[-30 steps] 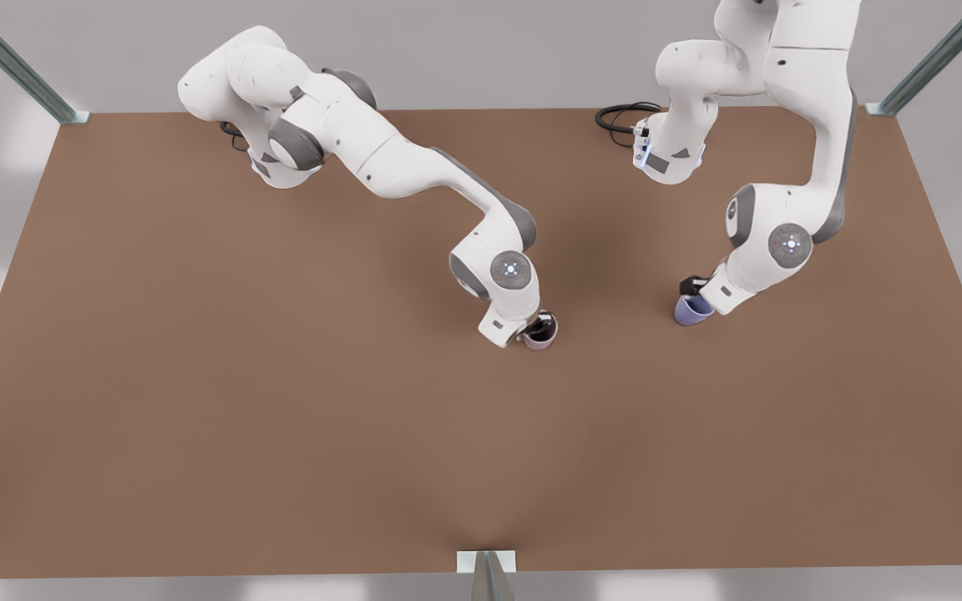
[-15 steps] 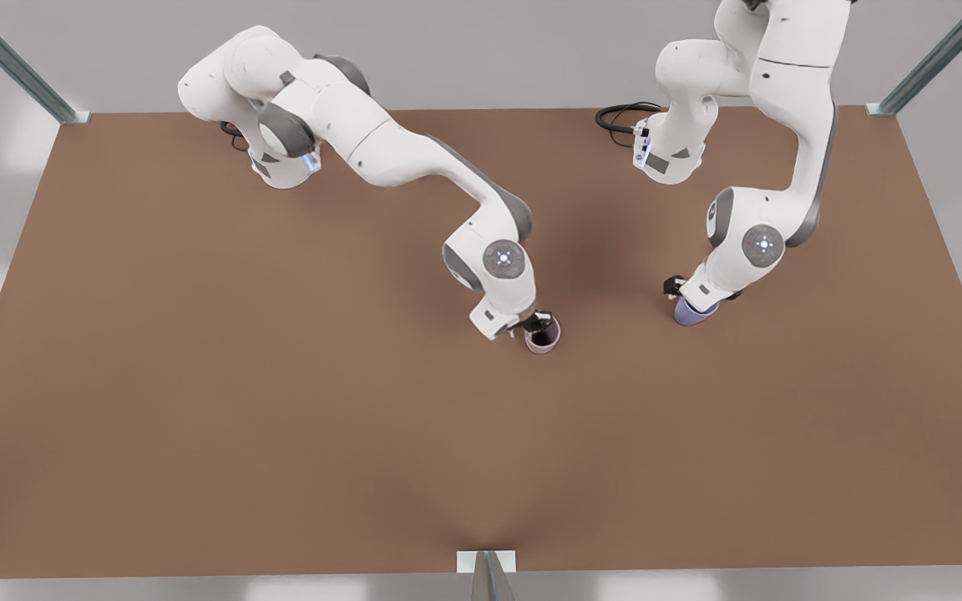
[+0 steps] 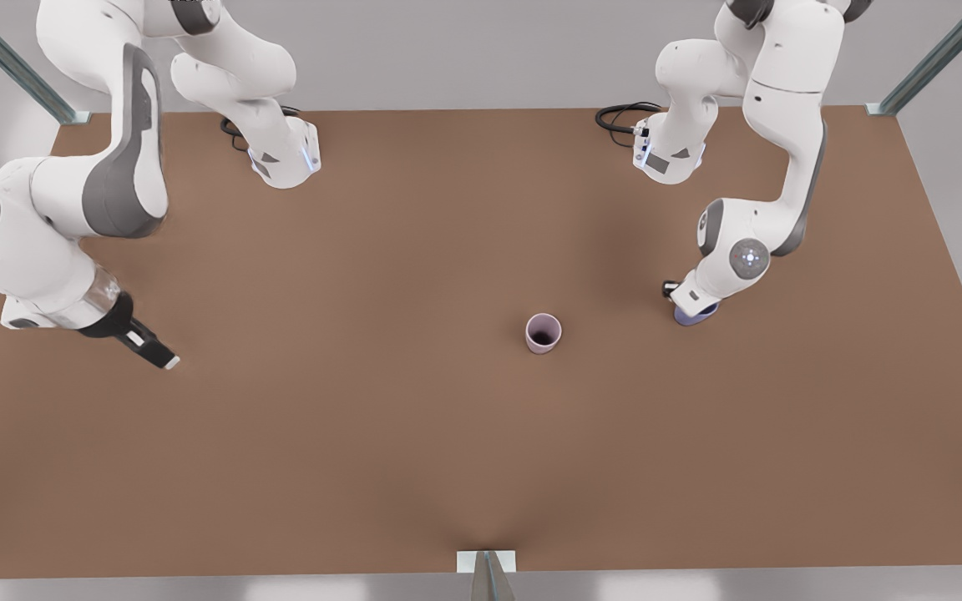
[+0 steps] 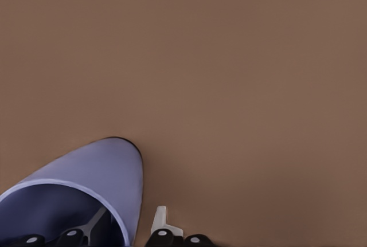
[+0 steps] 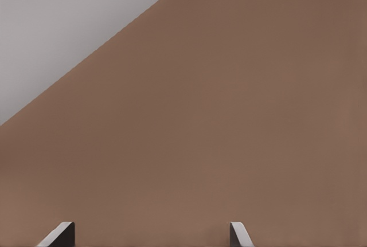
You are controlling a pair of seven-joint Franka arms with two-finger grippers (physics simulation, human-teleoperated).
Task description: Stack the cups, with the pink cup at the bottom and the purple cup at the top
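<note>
On the brown counter (image 3: 364, 434), the right gripper (image 3: 147, 346) hangs with fingers spread and empty at the front view's left edge, well apart from both cups. The left gripper (image 3: 681, 299), at the front view's right, straddles the wall of the purple cup (image 3: 694, 315), one finger inside. The pink cup (image 3: 544, 333) stands upright and alone near the middle.

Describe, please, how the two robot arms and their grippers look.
Both arms are glossy white with rounded links, grey joint covers and round grey caps with small lights. The right gripper has a black base and white-tipped fingers; the left gripper has black finger mounts with silver screws. Black cables coil at the bases.
</note>
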